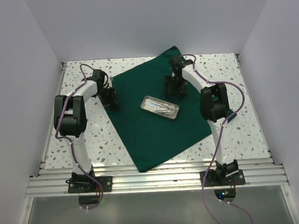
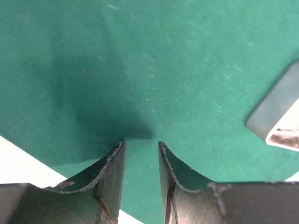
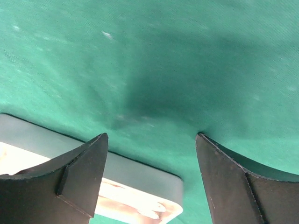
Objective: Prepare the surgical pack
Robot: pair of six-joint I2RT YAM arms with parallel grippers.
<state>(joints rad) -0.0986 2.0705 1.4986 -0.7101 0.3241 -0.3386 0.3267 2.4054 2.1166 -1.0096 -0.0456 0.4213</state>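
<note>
One dark green cloth drape (image 1: 150, 129) lay spread flat under one rectangular steel tray (image 1: 160, 107). Left of the tray, the left gripper (image 1: 112, 102) stood slightly parted, empty. Behind the tray, the right gripper (image 1: 176, 90) gaped wide, empty.

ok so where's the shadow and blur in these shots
Left wrist view: the left gripper casts a dark shadow on the green drape, and the metal tray corner is soft. Right wrist view: similar shadow, tray interior blown out. Top external view: even, sharp.

Dark green surgical pack (image 1: 155, 131), large square sheet, spread flat, corners diamond-wise
</note>
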